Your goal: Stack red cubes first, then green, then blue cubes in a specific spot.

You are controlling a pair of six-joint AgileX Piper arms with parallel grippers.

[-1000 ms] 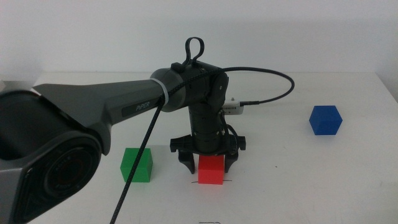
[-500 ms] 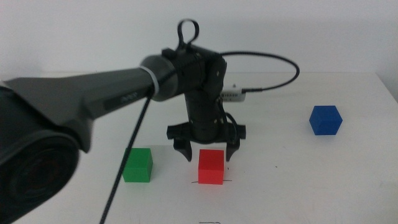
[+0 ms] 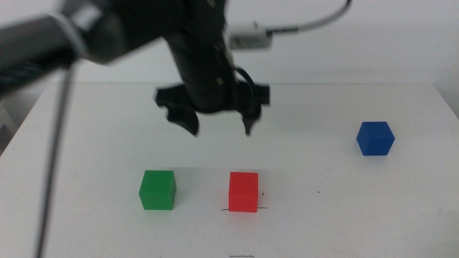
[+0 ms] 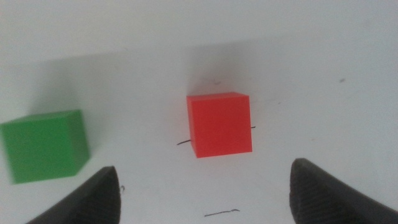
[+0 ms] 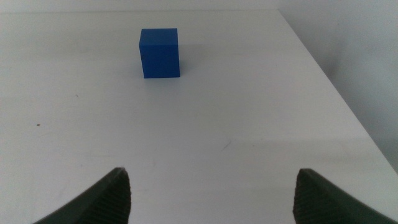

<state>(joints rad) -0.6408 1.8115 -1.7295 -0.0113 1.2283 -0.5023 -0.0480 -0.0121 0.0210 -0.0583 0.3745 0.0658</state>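
Note:
The red cube (image 3: 243,192) (image 4: 219,124) stands on the short black pen line (image 3: 225,211) (image 4: 183,142) near the table's front, with nothing holding it. Left of it sits the green cube (image 3: 158,190) (image 4: 43,145). The blue cube (image 3: 376,137) (image 5: 160,53) rests far to the right. My left gripper (image 3: 221,125) (image 4: 202,196) hangs open, raised well above and behind the red cube, holding nothing. In its wrist view my right gripper (image 5: 211,193) is open and empty, facing the blue cube from a distance; it does not show in the middle view.
A faint scribble mark (image 3: 242,255) (image 4: 222,213) lies in front of the red cube. A small dark speck (image 3: 321,192) marks the table right of the red cube. The table's right edge (image 5: 336,87) runs just beyond the blue cube. A black cable (image 3: 50,186) hangs at left.
My left gripper has let go of the red cube on the line, then lifted up and back from it. The cubes stay where they were.

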